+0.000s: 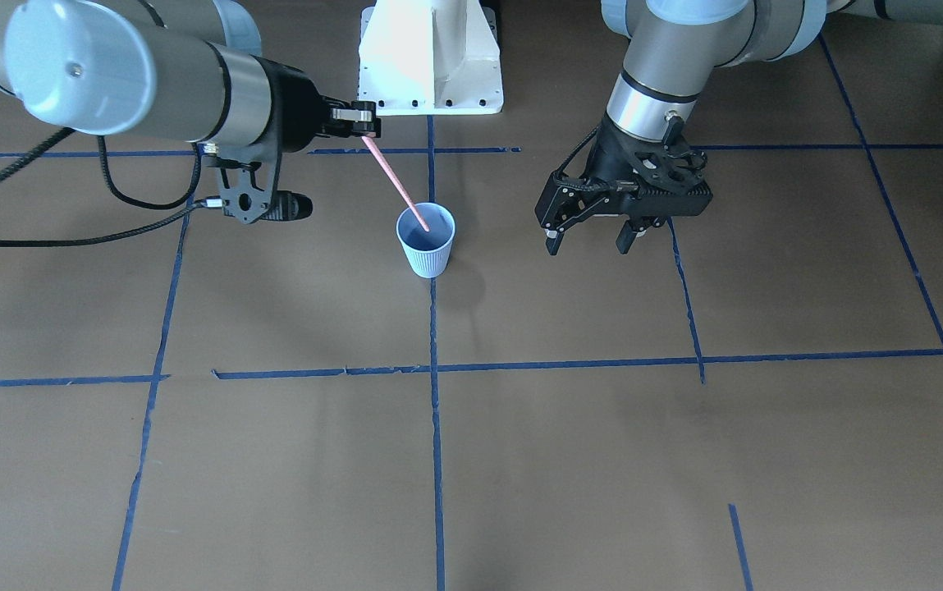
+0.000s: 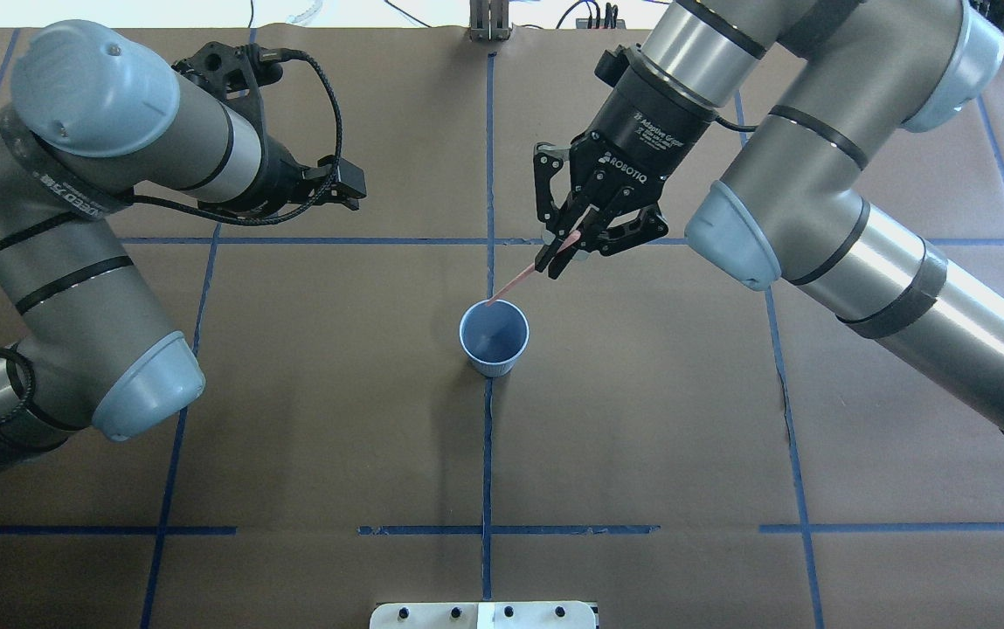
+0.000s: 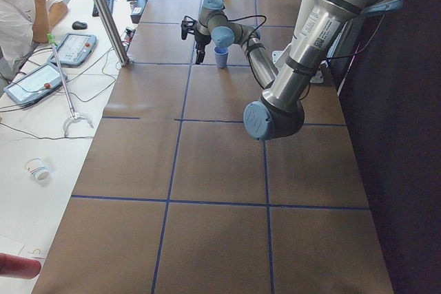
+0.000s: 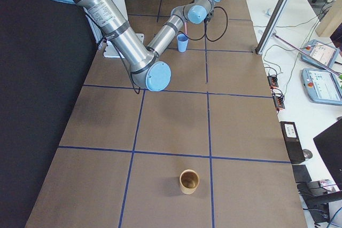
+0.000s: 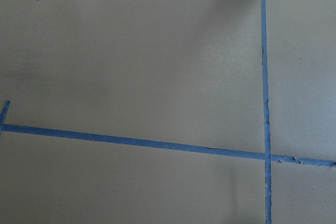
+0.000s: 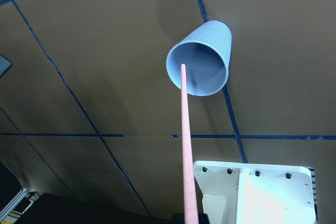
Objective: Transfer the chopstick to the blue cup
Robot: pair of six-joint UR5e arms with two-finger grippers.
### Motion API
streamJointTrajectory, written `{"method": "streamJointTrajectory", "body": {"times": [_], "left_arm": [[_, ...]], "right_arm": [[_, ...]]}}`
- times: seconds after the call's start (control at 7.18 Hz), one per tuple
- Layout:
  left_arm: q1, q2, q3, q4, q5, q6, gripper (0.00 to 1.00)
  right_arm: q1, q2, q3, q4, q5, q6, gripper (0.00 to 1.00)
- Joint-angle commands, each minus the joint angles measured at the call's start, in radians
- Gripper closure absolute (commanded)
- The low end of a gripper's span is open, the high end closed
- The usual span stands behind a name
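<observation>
The pale blue ribbed cup (image 1: pixel 426 246) stands upright near the table's middle; it also shows in the overhead view (image 2: pixel 493 336) and the right wrist view (image 6: pixel 202 56). My right gripper (image 1: pixel 367 123) (image 2: pixel 563 249) is shut on the upper end of the salmon-pink chopstick (image 1: pixel 395 185) (image 2: pixel 519 281) (image 6: pixel 185 145). The stick slants down and its lower tip is at the cup's mouth, close to the rim. My left gripper (image 1: pixel 588 240) hangs open and empty above the table on the cup's other side, about two cup widths away.
The white robot base plate (image 1: pixel 430 74) sits behind the cup. Blue tape lines (image 1: pixel 434 427) grid the brown table. A brown cup (image 4: pixel 189 181) stands at the table's far right end. An operator (image 3: pixel 21 12) and tablets are beside the table.
</observation>
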Motion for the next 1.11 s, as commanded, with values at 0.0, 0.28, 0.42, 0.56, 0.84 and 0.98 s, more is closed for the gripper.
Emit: {"method": "streamJointTrajectory", "body": {"times": [0.0,0.28,0.42,0.56,0.84,0.98], "left_arm": [[0.001,0.002,0.000,-0.003,0.000,-0.002,0.00],[0.001,0.006,0.000,-0.009,0.000,-0.002,0.00],[0.001,0.008,0.002,-0.009,0.000,-0.002,0.00],[0.001,0.009,0.002,-0.009,0.000,0.000,0.00],[-0.041,0.073,-0.009,-0.015,-0.006,0.097,0.00],[-0.081,0.119,-0.004,-0.018,-0.009,0.219,0.00]], "right_arm": [[-0.038,0.015,-0.051,0.038,-0.037,0.003,0.94],[-0.075,0.015,-0.084,0.043,-0.091,0.001,0.89],[-0.089,0.020,-0.123,0.060,-0.097,0.001,0.52],[-0.115,0.014,-0.126,0.111,-0.150,0.014,0.01],[-0.064,-0.071,0.003,0.118,-0.163,0.084,0.00],[0.023,-0.197,0.130,0.116,-0.168,0.074,0.00]]}}
